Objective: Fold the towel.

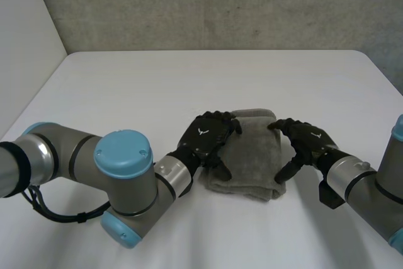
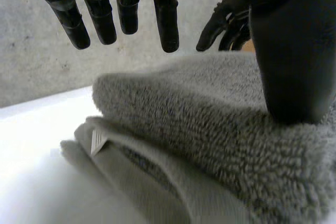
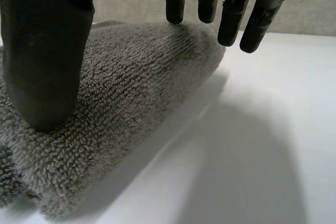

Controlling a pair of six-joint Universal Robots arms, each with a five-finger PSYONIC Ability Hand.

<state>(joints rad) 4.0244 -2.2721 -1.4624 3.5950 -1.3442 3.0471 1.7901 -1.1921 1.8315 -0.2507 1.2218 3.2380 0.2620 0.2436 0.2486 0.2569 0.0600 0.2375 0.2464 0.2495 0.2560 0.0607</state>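
1. The grey towel (image 1: 252, 155) lies folded into a thick stack near the middle of the white desk (image 1: 189, 74), between the two hands.
2. The left hand (image 1: 204, 137) rests on the towel's left edge.
3. Left wrist view: the left hand's (image 2: 294, 51) thumb presses on top of the towel (image 2: 199, 119). Its fingers (image 2: 166, 19) are straight and spread, held clear above the cloth and gripping nothing.
4. The right hand (image 1: 312, 140) arches over the towel's right edge.
5. Right wrist view: the right hand's (image 3: 47, 51) thumb presses down on the towel (image 3: 136, 77). Its fingers (image 3: 176, 3) are straight, with the tips at the top fold, and they pinch nothing.
6. A small white tag (image 2: 98, 140) sticks out from a lower layer of the towel.
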